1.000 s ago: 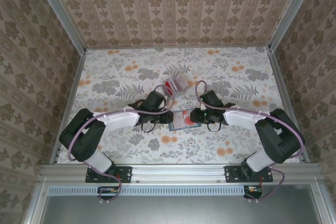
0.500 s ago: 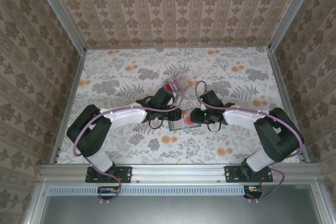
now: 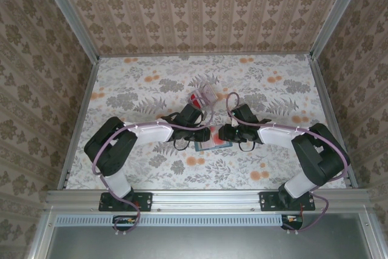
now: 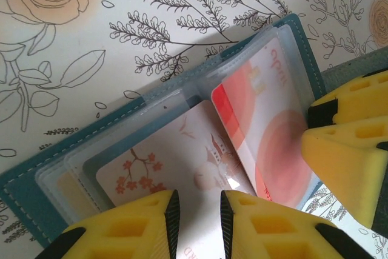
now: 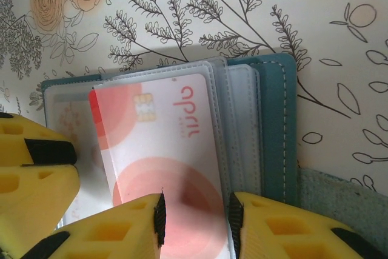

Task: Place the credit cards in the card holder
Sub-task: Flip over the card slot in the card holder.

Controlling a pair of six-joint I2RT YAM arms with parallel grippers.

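Note:
The dark teal card holder [image 3: 212, 143] lies open on the floral table between the two grippers, its clear sleeves facing up [image 4: 36, 192] [image 5: 276, 119]. A white credit card with red blossoms [image 4: 163, 162] lies partly in a left sleeve. A red-and-white credit card [image 4: 273, 131] [image 5: 163, 144] lies over the right side, slightly slanted. My left gripper [image 4: 200, 201] [image 3: 205, 133] hovers over the white card, jaws a little apart, and the card shows flat through the gap. My right gripper [image 5: 195, 207] [image 3: 224, 133] stands the same way over the red card.
A clear plastic box [image 3: 203, 95] with something red inside sits just behind the grippers. The two grippers are nearly touching: the right fingers [image 4: 345, 150] crowd the left wrist view and the left fingers [image 5: 30, 162] the right wrist view. Metal rails edge the table.
The left arm has swung right, and its gripper now covers the card holder's left part. The right gripper has barely moved.

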